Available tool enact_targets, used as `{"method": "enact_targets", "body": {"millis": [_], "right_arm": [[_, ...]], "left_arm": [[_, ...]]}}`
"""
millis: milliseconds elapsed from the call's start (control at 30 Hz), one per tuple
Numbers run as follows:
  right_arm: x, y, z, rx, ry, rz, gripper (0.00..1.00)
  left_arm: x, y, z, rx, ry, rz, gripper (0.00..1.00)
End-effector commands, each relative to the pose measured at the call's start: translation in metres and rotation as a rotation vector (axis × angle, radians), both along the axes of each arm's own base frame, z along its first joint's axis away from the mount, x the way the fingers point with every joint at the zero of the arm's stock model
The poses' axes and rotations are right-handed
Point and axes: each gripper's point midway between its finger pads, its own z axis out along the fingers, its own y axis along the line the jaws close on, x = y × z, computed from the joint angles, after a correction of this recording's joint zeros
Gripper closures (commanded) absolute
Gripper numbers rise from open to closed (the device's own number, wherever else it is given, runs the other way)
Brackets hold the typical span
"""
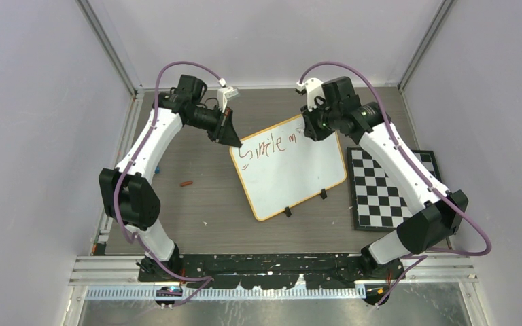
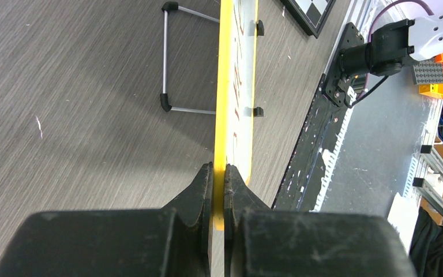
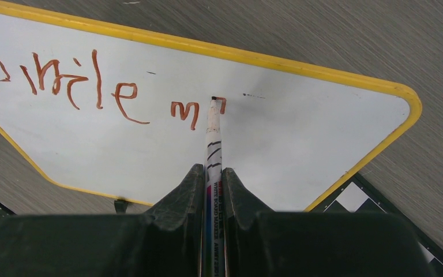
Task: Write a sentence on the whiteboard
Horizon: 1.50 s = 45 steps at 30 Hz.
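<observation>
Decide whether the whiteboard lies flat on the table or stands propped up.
Propped up: the whiteboard rests on a wire stand behind it, with the left hand pinching its edge.

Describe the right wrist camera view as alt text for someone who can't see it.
The right gripper pinches a white marker pen, its tip on the flat white whiteboard with a yellow rim, partway through a letter. Red-brown handwriting reads "Smile m". A corner of a black-and-white checkered mat shows at lower right.

Grey table point(image 1: 204, 204) carries whiteboard point(image 1: 292, 173), checkered mat point(image 1: 389, 193), perhaps a marker cap point(image 1: 187, 183).
</observation>
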Motion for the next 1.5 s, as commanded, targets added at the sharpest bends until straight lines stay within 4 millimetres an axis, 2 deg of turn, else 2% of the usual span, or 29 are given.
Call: {"method": "enact_targets", "body": {"millis": [0, 433, 633, 767, 1000, 1333, 1467], "right_arm": [[0.0, 0.01, 0.004, 0.027, -0.014, 0.029, 1.0], [-0.011, -0.008, -0.01, -0.04, -0.011, 0.008, 1.0], [0.002, -0.015, 0.007, -0.039, -0.06, -0.026, 1.0], [0.011, -0.013, 0.016, -0.023, -0.079, -0.035, 1.0], [0.015, -0.009, 0.019, -0.01, -0.083, -0.034, 1.0], [-0.003, -0.013, -0.008, -0.023, -0.01, -0.023, 1.0], [-0.008, -0.015, -0.012, -0.03, -0.001, -0.019, 1.0]], "left_arm": [[-0.003, 0.001, 0.004, 0.02, -0.05, -0.009, 1.0], [-0.003, 0.001, 0.002, 0.021, -0.046, -0.01, 1.0], [-0.002, 0.0, 0.003, 0.019, -0.045, -0.009, 1.0], [-0.002, 0.001, 0.004, 0.019, -0.044, -0.008, 1.0], [-0.002, 0.001, 0.004, 0.022, -0.049, -0.008, 1.0], [-0.002, 0.0, 0.003, 0.019, -0.045, -0.009, 1.0], [-0.002, 0.0, 0.002, 0.02, -0.042, -0.009, 1.0]]}}
